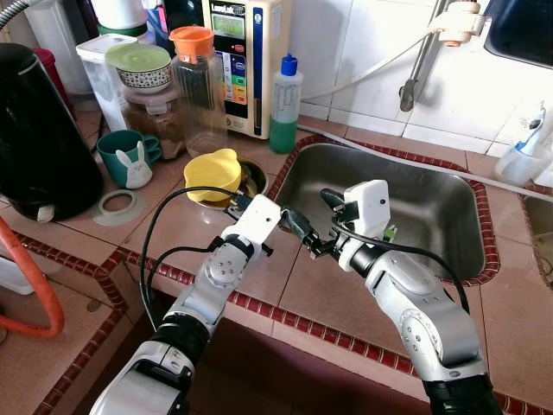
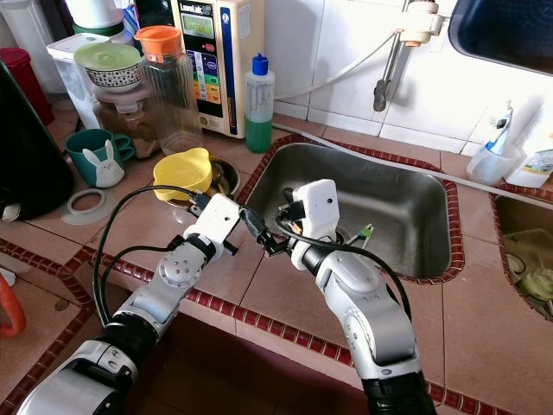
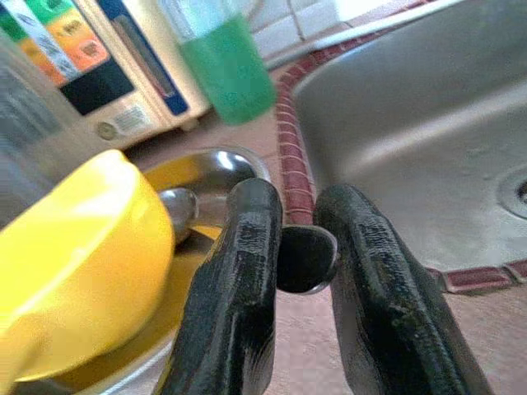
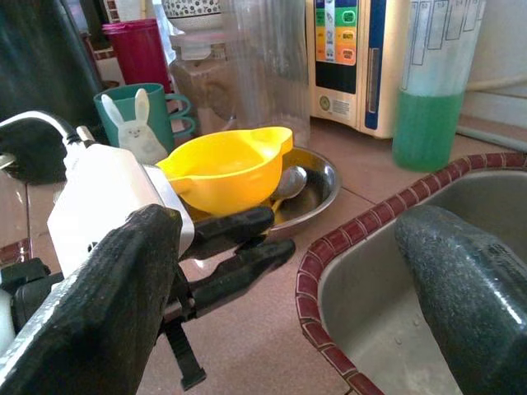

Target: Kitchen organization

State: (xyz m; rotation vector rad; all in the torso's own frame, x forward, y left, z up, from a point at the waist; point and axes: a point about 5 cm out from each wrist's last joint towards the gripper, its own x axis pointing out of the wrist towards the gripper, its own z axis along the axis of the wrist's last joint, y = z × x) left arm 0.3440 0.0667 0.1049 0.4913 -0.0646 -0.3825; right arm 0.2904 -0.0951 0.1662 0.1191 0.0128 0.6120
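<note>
At frame centre my left gripper [image 1: 298, 226] pinches a dark spoon [image 3: 306, 259] between its fingers, over the counter [image 1: 173, 233] beside the sink [image 1: 449, 216]. My right gripper [image 1: 324, 225] hangs spread wide just right of it. The yellow bowl [image 1: 212, 175] sits upper left, on a metal plate [image 4: 317, 185].
</note>
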